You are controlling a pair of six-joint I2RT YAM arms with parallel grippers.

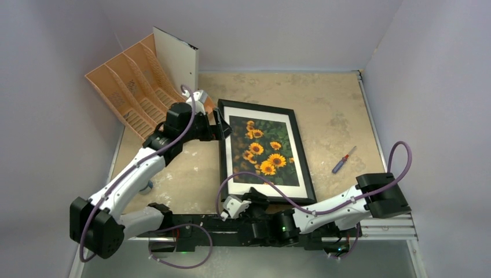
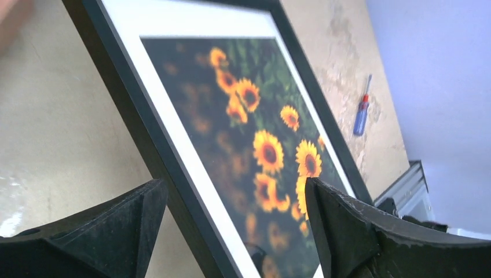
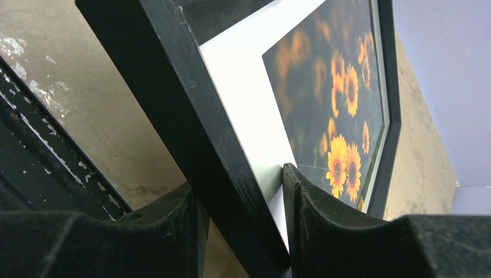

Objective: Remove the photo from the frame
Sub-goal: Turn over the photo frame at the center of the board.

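Frame [image 1: 304,156] is held face up over the table [image 1: 347,104], roughly mid-table and slightly skewed, with its long sides running away from the arm bases. Black rails all round, with a white border inside them.

Photo [image 1: 263,150] sits inside the frame. Sunflowers on dark green show behind the white border. It is not out.

Left gripper [image 1: 224,126] is at the frame's left long rail, toward the far end. In the left wrist view its jaws [image 2: 234,191] stand wide apart. One finger is over bare table outside the rail, the other over the picture side. The rail passes between them with a gap on each side. It is open and holds nothing.

Right gripper [image 1: 253,195] is at the near short rail, by the near left corner. In the right wrist view the jaws [image 3: 240,191] are closed onto the rail. One finger [image 3: 168,220] presses the outer side of the black moulding, and the other rests against the white border on the face side. It grips the frame. The near edge is lifted off the table.

Screwdriver [image 1: 343,160], with a blue and red handle, lies on the table to the right of the frame, apart from it.

Orange file organiser [image 1: 130,87] sits at the far left corner, tipped against the wall. A white sheet [image 1: 176,58] stands at its right end.
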